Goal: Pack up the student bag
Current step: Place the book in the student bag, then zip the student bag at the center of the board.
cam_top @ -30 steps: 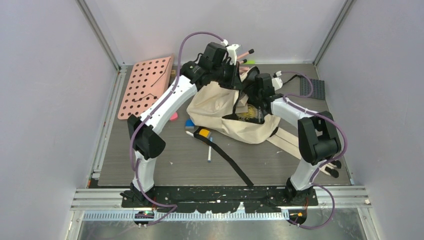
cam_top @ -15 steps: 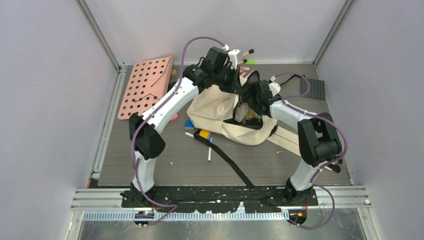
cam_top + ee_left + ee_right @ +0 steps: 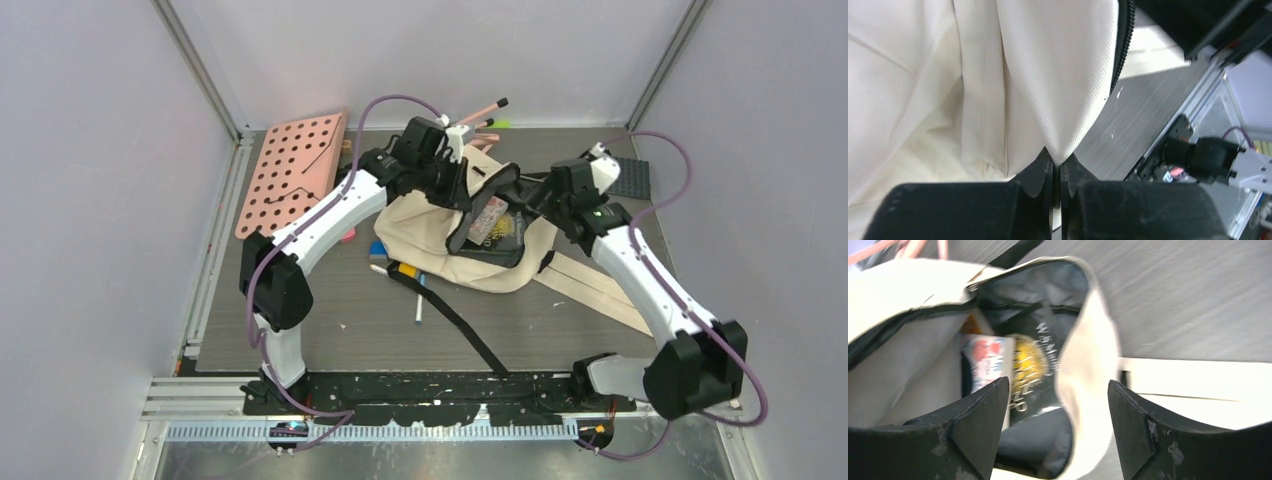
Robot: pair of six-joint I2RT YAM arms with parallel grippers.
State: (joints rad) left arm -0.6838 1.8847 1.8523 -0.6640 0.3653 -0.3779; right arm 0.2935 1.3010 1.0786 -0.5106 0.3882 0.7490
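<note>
A large, soft cream-beige cloth backpack (image 3: 430, 225) lies slumped in the middle of the grey bench (image 3: 300, 320), towards its far side. Its zipped mouth gapes towards the right arm. The left tool (image 3: 1057, 166) is pressed together on a fold of the backpack's cream cloth, just beside the black zipper (image 3: 1122, 45). Its wrist view shows the two black fingers shut with only cloth pinched at their tips.

The right tool (image 3: 1058, 385) hangs just over the opening with its fingers spread wide. The cream rim of the mouth runs between the two fingers, and I cannot tell whether either touches it. Inside, against the grey lining, lies a black book with gold print (image 3: 1030, 372). Just beside it is a small white card printed in red and blue (image 3: 987, 362).

Other things lie on the bench around the backpack:
- A pink pegboard with round holes (image 3: 290, 172) lies at the far left.
- A small blue block (image 3: 378, 247) and a yellow-and-black item (image 3: 405, 267) sit at the backpack's near-left edge.
- A white pen (image 3: 419, 300) lies just in front of them.
- A black webbing strap (image 3: 462, 322) trails towards the near edge.
- Flat cream straps (image 3: 590, 285) run out to the right.
- A dark grey studded plate (image 3: 630, 178) sits at the far right.
</note>
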